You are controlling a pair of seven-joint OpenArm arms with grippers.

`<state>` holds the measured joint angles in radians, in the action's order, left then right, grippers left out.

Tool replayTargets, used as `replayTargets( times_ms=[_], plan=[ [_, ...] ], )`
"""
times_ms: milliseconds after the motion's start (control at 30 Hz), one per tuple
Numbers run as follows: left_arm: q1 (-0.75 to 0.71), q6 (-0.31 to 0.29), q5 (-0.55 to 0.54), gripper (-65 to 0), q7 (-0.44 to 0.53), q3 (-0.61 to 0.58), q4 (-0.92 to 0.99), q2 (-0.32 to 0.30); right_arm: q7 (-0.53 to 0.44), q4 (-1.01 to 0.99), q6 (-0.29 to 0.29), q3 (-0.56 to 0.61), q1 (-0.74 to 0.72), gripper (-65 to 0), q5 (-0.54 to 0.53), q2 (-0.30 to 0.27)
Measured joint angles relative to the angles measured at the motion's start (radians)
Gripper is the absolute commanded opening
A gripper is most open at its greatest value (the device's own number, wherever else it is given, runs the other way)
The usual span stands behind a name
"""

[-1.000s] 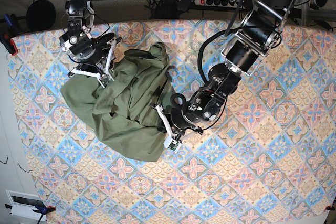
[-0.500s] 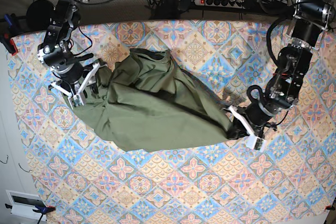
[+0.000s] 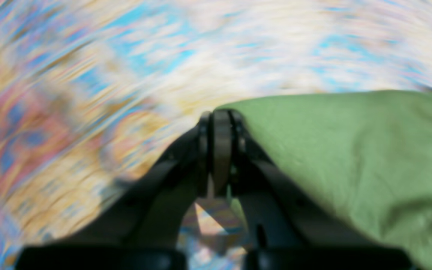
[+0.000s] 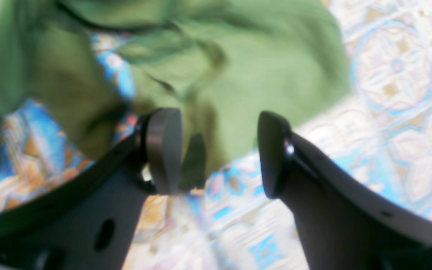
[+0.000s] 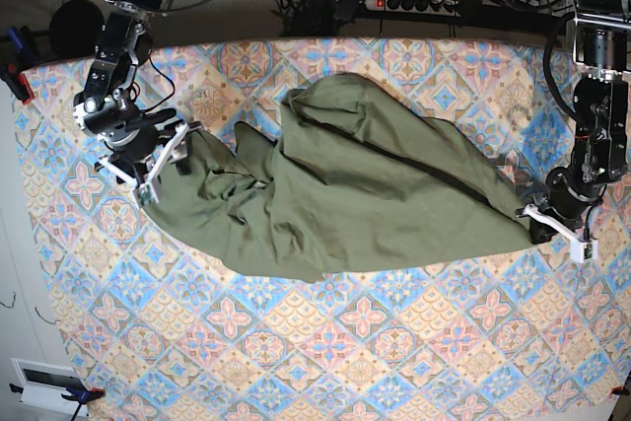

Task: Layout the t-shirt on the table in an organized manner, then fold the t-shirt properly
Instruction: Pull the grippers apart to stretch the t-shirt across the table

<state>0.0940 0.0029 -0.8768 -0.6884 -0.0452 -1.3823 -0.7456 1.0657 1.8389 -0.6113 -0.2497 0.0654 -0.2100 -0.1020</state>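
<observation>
The surface (image 5: 414, 362), a patterned tile cloth, fills the base view. Across its middle the t-shirt (image 5: 345, 199) lies stretched from centre left to centre right, rumpled and bunched. At centre right the left pincer (image 5: 540, 227) is clamped tight on one cloth corner. At upper left the right pincer (image 5: 158, 167) stands spread wide at the shirt's other end, gripping nothing. I judge this the laying-out step; next the free end probably needs regrasping and pulling flat.
</observation>
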Motion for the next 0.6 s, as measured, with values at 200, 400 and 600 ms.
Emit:
replayTargets(
  times_ms=[200,400,600],
  plan=[
    [-0.003,0.000,0.005,-65.0,0.000,0.011,0.044,0.000,-0.034,-0.046,-0.004,0.003,-0.045,-33.5,-0.016,-0.001],
    [-0.015,0.000,0.009,-65.0,0.008,0.008,0.040,0.000,-0.036,-0.186,0.007,0.109,-0.204,-33.5,0.002,-0.018],
    [-0.036,0.001,0.012,-65.0,0.003,0.008,0.040,0.000,-0.016,-0.351,-0.006,0.210,-0.275,-33.5,0.003,-0.037]
  ],
)
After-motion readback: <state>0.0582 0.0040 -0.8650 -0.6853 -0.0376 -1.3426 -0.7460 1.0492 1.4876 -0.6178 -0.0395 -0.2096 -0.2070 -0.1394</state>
